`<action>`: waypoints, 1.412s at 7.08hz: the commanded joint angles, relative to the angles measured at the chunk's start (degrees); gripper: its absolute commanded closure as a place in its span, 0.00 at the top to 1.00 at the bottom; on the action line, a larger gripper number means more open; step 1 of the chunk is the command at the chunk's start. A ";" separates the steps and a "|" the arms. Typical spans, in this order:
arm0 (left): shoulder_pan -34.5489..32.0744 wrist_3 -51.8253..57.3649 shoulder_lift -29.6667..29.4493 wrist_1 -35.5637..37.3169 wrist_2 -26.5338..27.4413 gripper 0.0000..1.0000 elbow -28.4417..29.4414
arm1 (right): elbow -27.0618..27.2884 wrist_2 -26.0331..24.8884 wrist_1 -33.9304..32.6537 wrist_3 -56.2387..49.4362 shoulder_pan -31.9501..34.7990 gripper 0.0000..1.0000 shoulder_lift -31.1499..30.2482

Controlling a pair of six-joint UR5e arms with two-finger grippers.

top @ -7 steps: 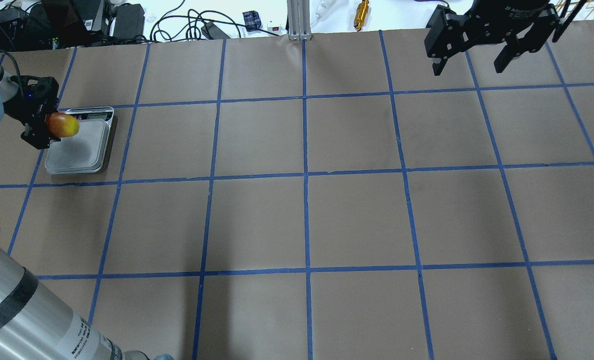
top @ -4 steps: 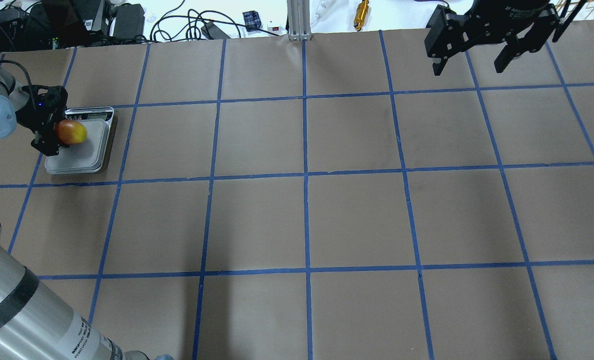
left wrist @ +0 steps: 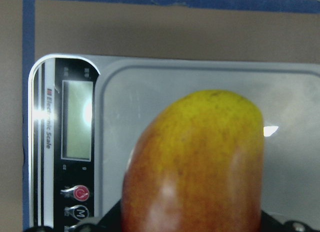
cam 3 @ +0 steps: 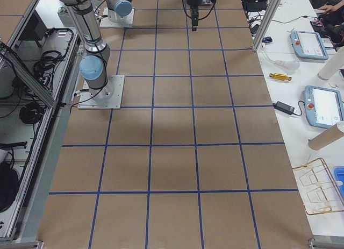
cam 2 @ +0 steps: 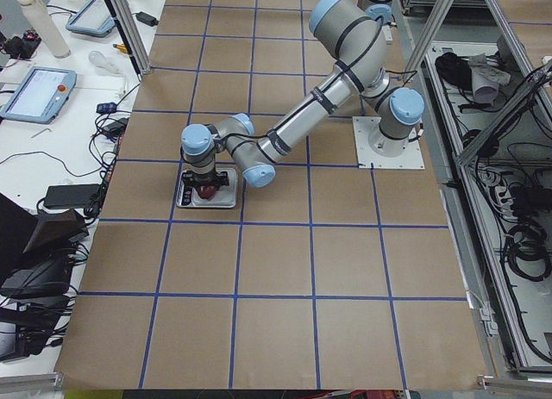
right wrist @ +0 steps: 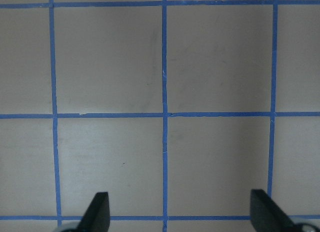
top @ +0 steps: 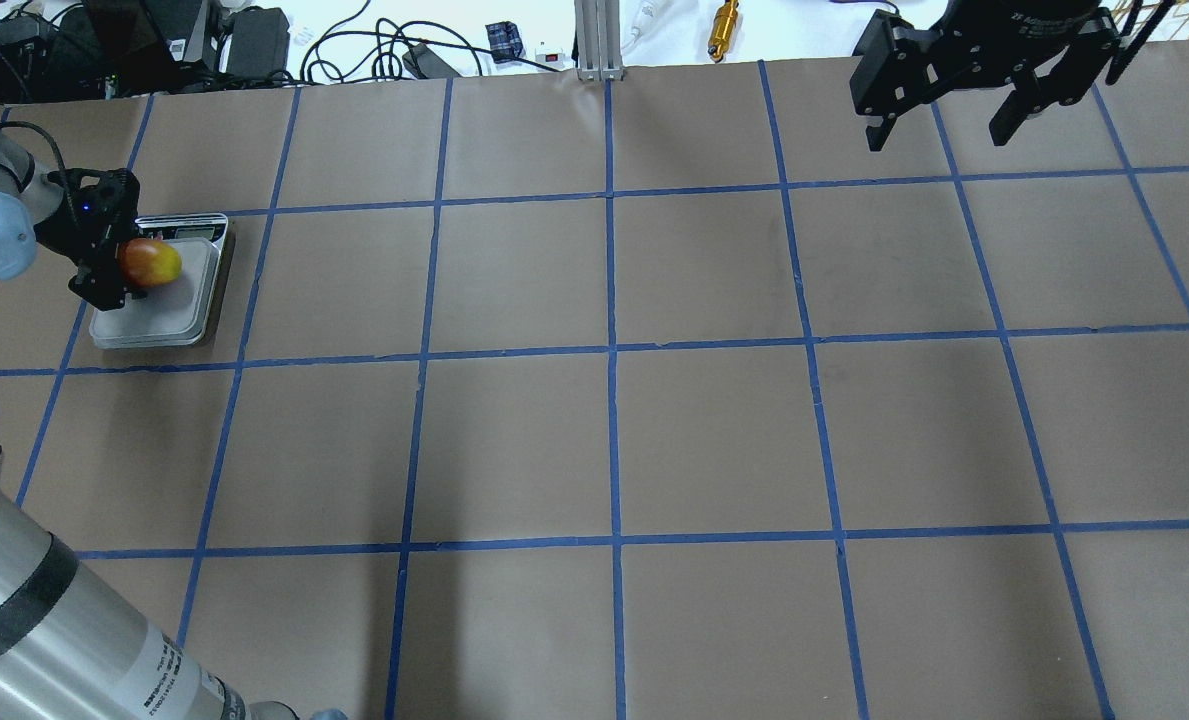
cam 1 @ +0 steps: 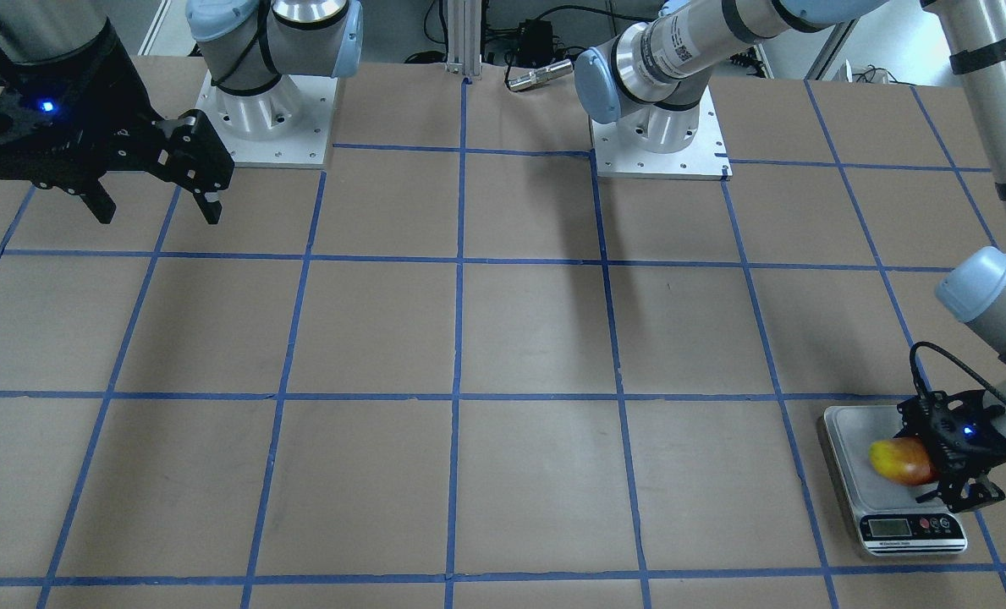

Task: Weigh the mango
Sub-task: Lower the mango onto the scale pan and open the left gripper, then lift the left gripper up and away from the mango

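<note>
My left fingers (top: 112,288) are opening around the mango (top: 149,264), letting go of it at its red end while the yellow end sticks out ahead of me over the scale (top: 169,310). I have brought it in lengthwise like this so the free end can reach in over the platform (left wrist: 280,106) while my own hardware stays toward the edge, off the weighing surface.

The fruit is low at the platform, on the half nearer the display (left wrist: 76,119). From the overhead and front views I cannot tell whether its underside touches the platform or sits just clear of it. My wrist camera shows the fruit filling the lower frame, with the platform's bare metal around it on both sides, so it fits well inside the rim. The display shows only glare, and I read no number on it.

I judge this to be the placing step: the mango is at its target and being let go. Any reading taken now could be wrong, since I am still letting go. The next move is to finish opening and lift my hand away. The fruit is rounded and smooth, so it could roll toward the display or the rim as I let go.

My right fingers (top: 1006,118) are released and spread wide, holding nothing, parked above the far corner of the bench (top: 704,440), well apart from the scale.
</note>
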 commanded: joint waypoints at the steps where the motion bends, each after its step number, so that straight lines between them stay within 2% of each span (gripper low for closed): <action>1: -0.01 -1.58 2.36 -0.88 0.47 1.00 -0.07 | 0.00 -0.05 0.00 0.00 -0.07 1.00 0.00; 4: 0.61 -4.64 13.15 -13.85 1.34 1.00 -0.25 | 0.00 -0.05 0.00 0.00 0.02 1.00 0.00; 6: 0.69 -6.93 23.07 -25.01 4.68 1.00 0.28 | 0.00 -0.05 0.00 0.00 -0.07 1.00 0.00; 7: 0.61 -10.60 26.95 -28.89 4.86 1.00 -0.41 | 0.00 -0.05 0.00 0.00 0.02 1.00 0.00; 8: 0.35 -17.25 31.17 -35.88 4.87 1.00 -0.42 | 0.00 0.04 0.00 0.00 0.02 1.00 0.00; 10: -0.09 -29.05 36.46 -40.78 4.87 1.00 -1.29 | 0.00 -0.05 0.00 0.00 0.02 1.00 0.00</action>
